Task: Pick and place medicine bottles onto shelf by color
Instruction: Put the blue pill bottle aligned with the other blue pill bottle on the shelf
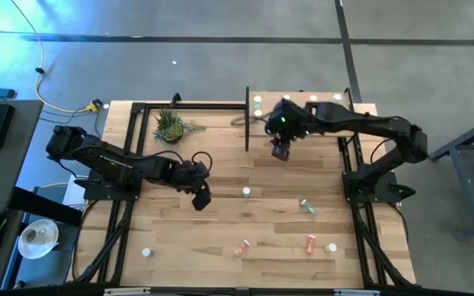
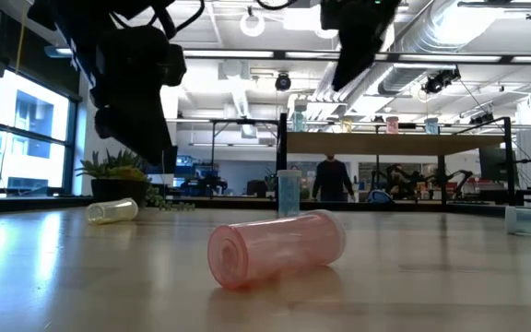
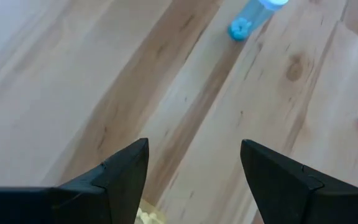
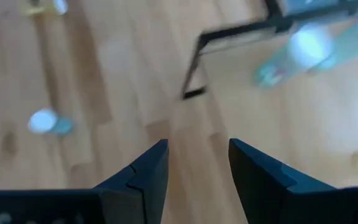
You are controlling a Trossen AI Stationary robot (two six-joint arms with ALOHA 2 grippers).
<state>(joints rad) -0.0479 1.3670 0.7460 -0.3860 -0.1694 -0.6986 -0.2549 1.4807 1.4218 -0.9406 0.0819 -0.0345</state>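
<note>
My left gripper (image 1: 202,200) (image 3: 194,144) hangs open over the table's middle left, nothing between its fingers. A yellow bottle (image 2: 113,212) lies on its side right below it. A teal bottle (image 1: 246,192) (image 3: 250,14) stands upright just to its right. My right gripper (image 1: 281,154) (image 4: 197,144) is open and empty, above the table just in front of the shelf (image 1: 319,123) (image 2: 385,143), which carries several bottles (image 1: 257,105). More bottles lie on the table: a teal one (image 1: 307,206) and two orange-red ones (image 1: 243,247) (image 1: 310,243).
A potted plant (image 1: 171,125) stands at the far left beside the table's black rail (image 1: 247,119). White-capped bottles stand near the front edge (image 1: 146,252) (image 1: 332,247). Bare planks lie between the two grippers. A person (image 2: 328,180) stands in the room behind.
</note>
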